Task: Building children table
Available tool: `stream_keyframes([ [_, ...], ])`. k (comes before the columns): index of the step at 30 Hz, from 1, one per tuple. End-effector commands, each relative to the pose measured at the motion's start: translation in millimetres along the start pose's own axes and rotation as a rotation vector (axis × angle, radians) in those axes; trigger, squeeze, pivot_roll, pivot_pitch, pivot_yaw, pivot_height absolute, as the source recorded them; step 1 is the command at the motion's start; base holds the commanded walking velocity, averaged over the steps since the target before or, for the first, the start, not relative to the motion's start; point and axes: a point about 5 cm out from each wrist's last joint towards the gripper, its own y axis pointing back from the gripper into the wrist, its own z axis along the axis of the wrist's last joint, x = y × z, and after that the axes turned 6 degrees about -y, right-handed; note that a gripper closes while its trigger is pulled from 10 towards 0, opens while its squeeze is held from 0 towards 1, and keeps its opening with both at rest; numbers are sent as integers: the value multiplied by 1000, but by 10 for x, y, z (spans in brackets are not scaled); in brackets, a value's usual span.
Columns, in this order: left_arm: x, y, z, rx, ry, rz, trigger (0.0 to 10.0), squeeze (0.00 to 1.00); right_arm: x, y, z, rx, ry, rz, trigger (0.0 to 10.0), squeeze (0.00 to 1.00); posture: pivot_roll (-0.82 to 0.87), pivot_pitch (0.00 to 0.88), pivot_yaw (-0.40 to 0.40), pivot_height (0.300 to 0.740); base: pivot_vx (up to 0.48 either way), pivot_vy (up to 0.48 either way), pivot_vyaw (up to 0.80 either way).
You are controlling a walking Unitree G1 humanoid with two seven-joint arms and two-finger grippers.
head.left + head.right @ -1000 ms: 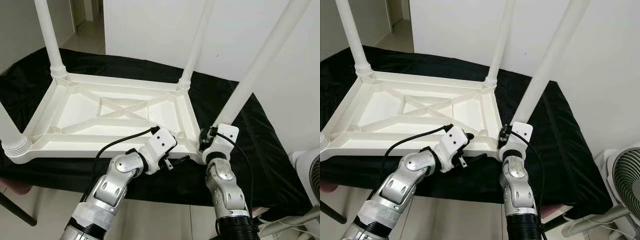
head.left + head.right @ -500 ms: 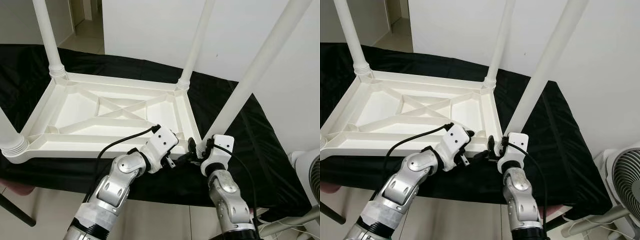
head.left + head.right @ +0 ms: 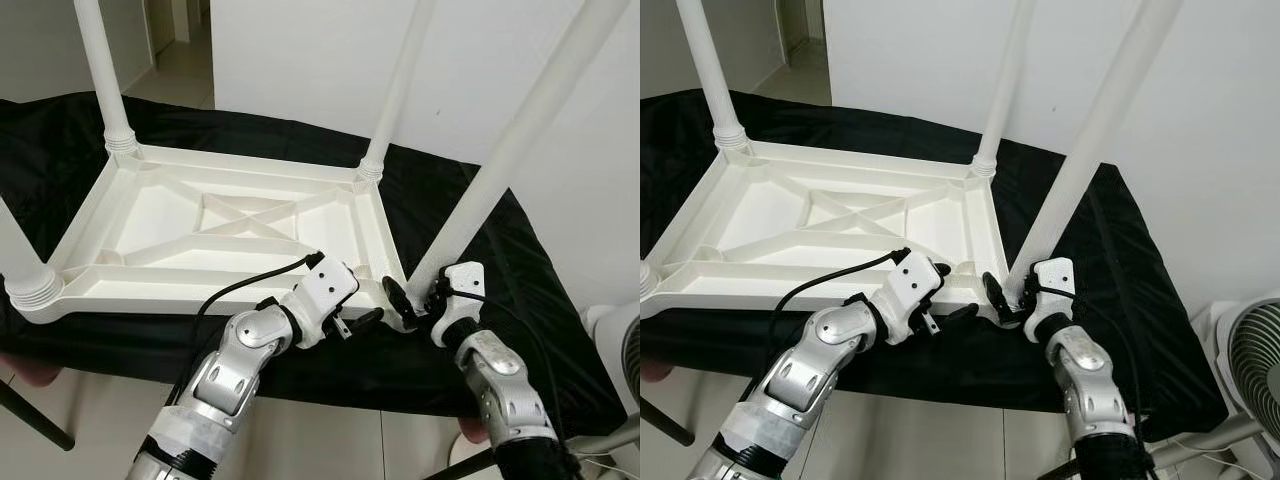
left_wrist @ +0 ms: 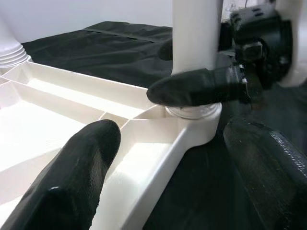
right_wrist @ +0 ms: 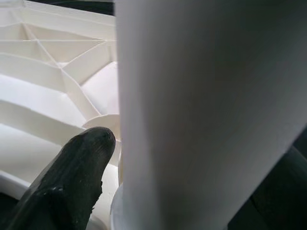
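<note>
A white plastic children's table (image 3: 96, 200) lies upside down on a black cloth (image 3: 520, 290), its legs pointing up. The near right leg (image 3: 500, 160) stands in the near right corner socket (image 4: 194, 112). My right gripper (image 3: 405, 300) is open around the foot of this leg, and one of its fingers (image 4: 192, 88) crosses the leg just above the socket. My left gripper (image 3: 362, 320) is open and straddles the table's near rim beside that corner, with one finger (image 4: 72, 177) inside the frame and the other outside.
Further legs stand at the far left (image 3: 105, 70), far right (image 3: 395, 90) and near left (image 3: 20, 260) corners. A white fan (image 3: 1255, 370) stands on the floor at the right. A white wall lies behind the table, and a doorway opens at the far left.
My right forearm has swung out to the right, so its fingers now reach leftward around the foot of the leg. The left gripper has hardly moved.
</note>
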Motion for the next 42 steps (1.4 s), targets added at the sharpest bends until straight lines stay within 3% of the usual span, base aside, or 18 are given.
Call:
stream_keyframes([
  [1,-51,-8,23,-17,5,-29,10000,0,-18,12,-10,0,-6,24,10000,0,-23,0,-123,740,0,0,0],
  [5,-86,19,31,-28,2,-72,10000,0,-23,-32,-36,24,8,80,10000,0,-22,0,-118,740,0,0,0],
  [6,-97,25,36,-30,1,-83,10000,0,-22,-51,-42,28,3,99,8157,0,-22,0,-118,740,0,0,0],
  [7,-97,25,36,-30,1,-83,10000,0,-22,-51,-42,28,3,99,8157,0,-22,0,-118,740,0,0,0],
  [8,-101,29,44,-32,-1,-88,10000,0,-24,-75,-46,28,6,116,4824,0,-16,0,-117,740,0,0,0],
  [9,-101,30,52,-34,-1,-90,10000,0,-26,-96,-54,33,11,125,0,0,-14,0,-116,740,0,0,0],
  [18,-104,45,59,-31,-7,-97,10000,0,-53,-124,-140,41,-21,137,0,0,-5,0,-121,740,0,0,0],
  [19,-106,48,59,-31,-7,-97,10000,0,-49,-114,-157,43,-33,127,5882,0,-6,0,-120,740,0,0,0],
  [20,-108,50,58,-30,-6,-97,10000,0,-48,-109,-170,43,-41,121,5882,0,-6,0,-120,740,0,0,0],
  [21,-110,48,56,-30,-6,-98,10000,0,-47,-103,-187,44,-46,100,10000,0,-7,0,-120,740,0,0,0],
  [26,-117,40,56,-31,-1,-99,10000,0,17,-90,-247,41,-97,54,10000,0,-10,0,-119,740,0,0,0],
  [30,-120,42,54,-29,-1,-101,10000,0,75,-88,-310,75,-21,-35,10000,0,-15,0,-116,740,0,0,0],
  [34,-124,44,49,-28,-3,-102,10000,0,89,-90,-327,98,-7,-80,10000,0,-16,0,-116,740,0,0,0],
  [42,-105,50,35,-20,-4,-95,10000,0,396,-103,-255,40,-126,-356,10000,0,-11,0,-116,740,0,0,0],
])
